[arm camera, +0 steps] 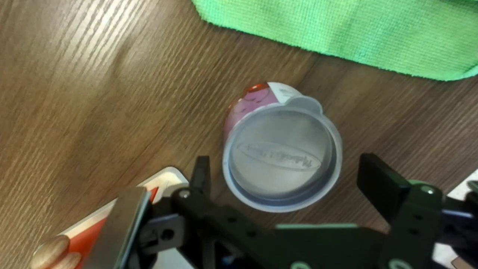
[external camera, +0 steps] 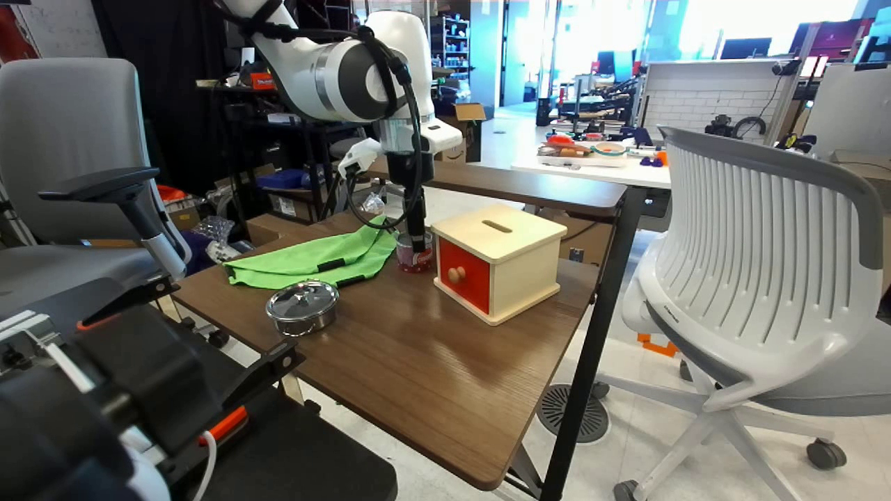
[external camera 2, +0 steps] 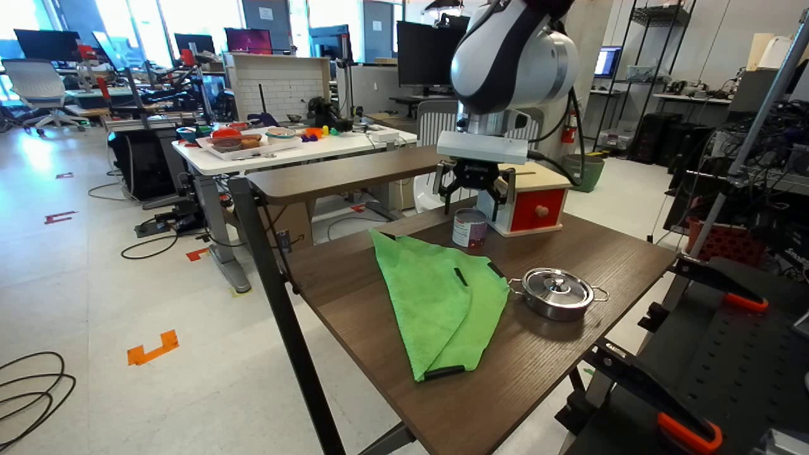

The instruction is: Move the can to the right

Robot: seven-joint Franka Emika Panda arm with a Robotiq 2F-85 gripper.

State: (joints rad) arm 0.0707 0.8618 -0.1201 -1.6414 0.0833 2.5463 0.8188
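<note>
Short, round red-pink can (arm camera: 282, 155) stands between the parted jaws of the black gripper (external camera 2: 471, 209); close evenly (mind the tan wooden box (external camera: 504, 266)).

In an exterior view, my near finger (external camera: 416, 229) hides part of the can (external camera: 413, 263). My wrist view cuts off the wooden box (arm camera: 89, 233), partly behind my gripper (arm camera: 285, 160), and the green cloth (arm camera: 343, 33); I cannot read the faint lid lettering (arm camera: 280, 156).
</note>
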